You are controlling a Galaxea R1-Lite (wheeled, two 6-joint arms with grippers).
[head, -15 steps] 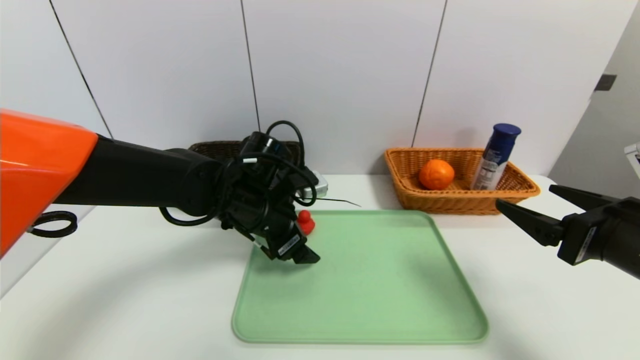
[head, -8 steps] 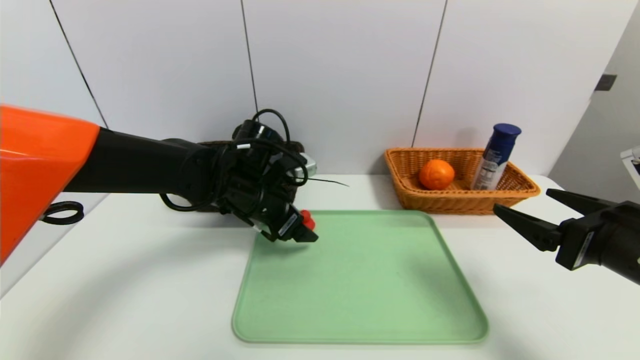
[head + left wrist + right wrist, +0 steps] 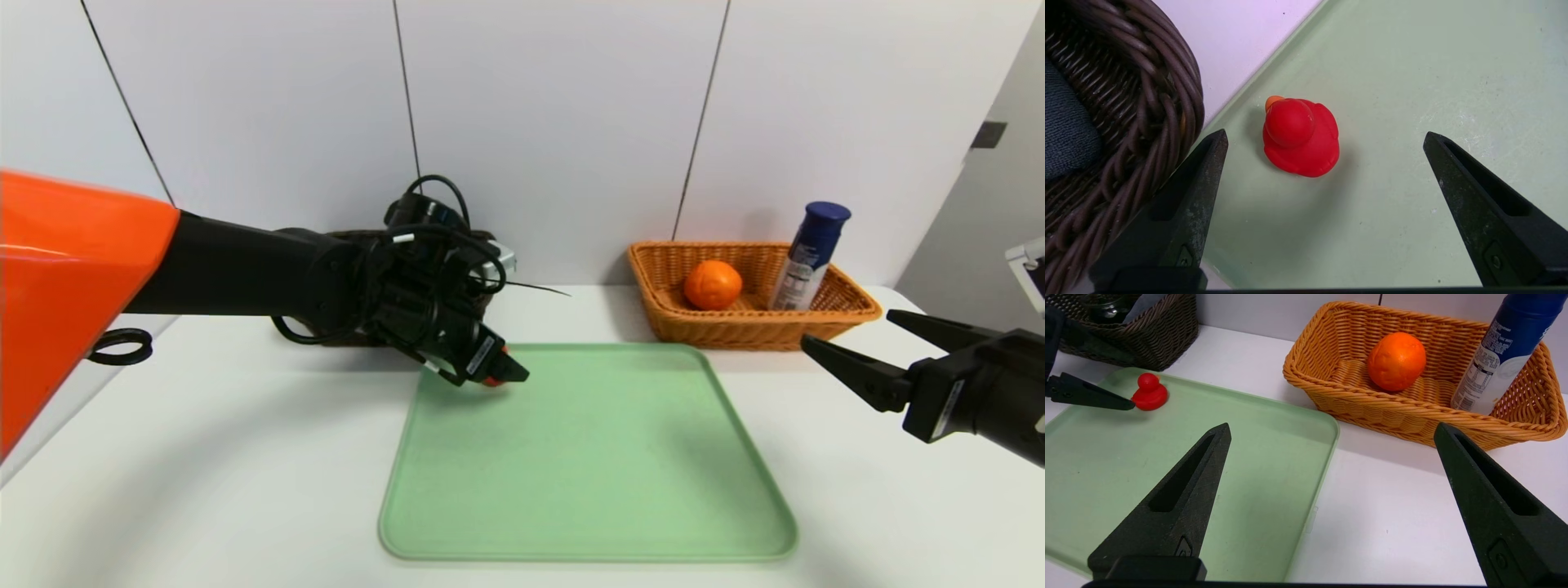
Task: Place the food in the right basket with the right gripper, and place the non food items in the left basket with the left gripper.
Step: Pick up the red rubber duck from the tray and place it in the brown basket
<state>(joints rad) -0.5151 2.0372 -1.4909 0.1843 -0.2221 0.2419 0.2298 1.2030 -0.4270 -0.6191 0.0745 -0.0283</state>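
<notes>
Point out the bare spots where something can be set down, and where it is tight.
Most of the green tray is bare, from its near rim up to the red duck. The white table between the tray and the orange basket is also free. Tight: the duck's corner, between the dark basket and the open left tool.

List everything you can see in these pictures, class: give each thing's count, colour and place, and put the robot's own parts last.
toy duck: one, red with an orange beak, on the tray's far left corner, near the dark basket.
tray: one, pale green, on the middle of the table.
table: one, white, under everything.
dark basket: one, brown wicker, far left, holding something dark that cannot be made out.
orange basket: one, tan-orange wicker, far right.
orange: one, orange, inside the orange basket.
bottle: one, blue cap, white label, upright in the orange basket.
left end effector: one, black, open, over the duck.
right end effector: one, black, open, at the right, holding nothing.
</notes>
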